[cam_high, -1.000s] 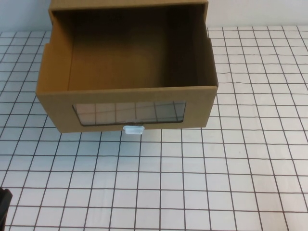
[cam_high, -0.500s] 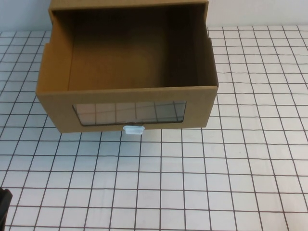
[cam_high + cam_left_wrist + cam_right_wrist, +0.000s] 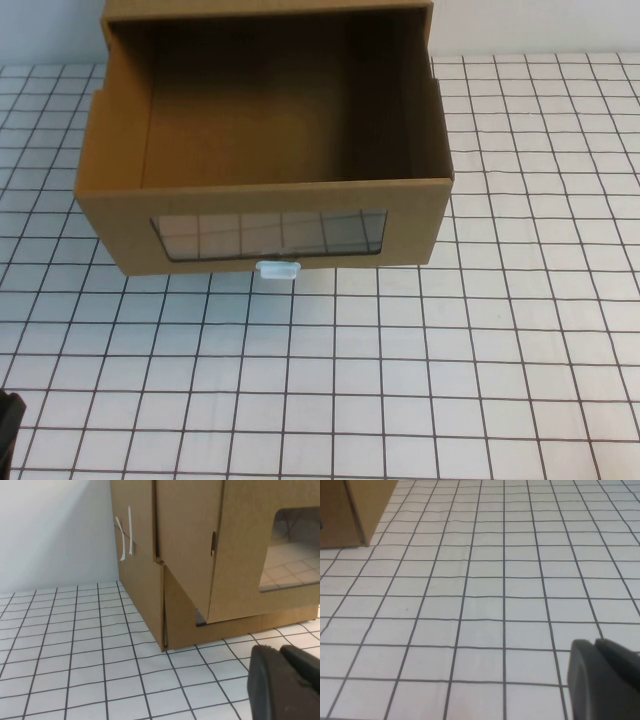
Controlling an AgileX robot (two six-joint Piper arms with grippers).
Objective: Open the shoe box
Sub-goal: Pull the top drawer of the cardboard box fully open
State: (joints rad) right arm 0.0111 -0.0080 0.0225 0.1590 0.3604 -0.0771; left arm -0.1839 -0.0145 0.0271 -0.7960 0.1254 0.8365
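A brown cardboard shoe box stands at the back of the table, its drawer pulled out toward me and empty inside. The drawer front has a clear window and a small white pull tab. My left gripper is shut, low over the table near the box's left front corner, apart from it; only a dark bit of it shows at the high view's lower left. My right gripper is shut over bare table, far from the box's corner, and is out of the high view.
The table is white with a black grid. A pale wall rises behind the box. White tape strips sit on the box's left side.
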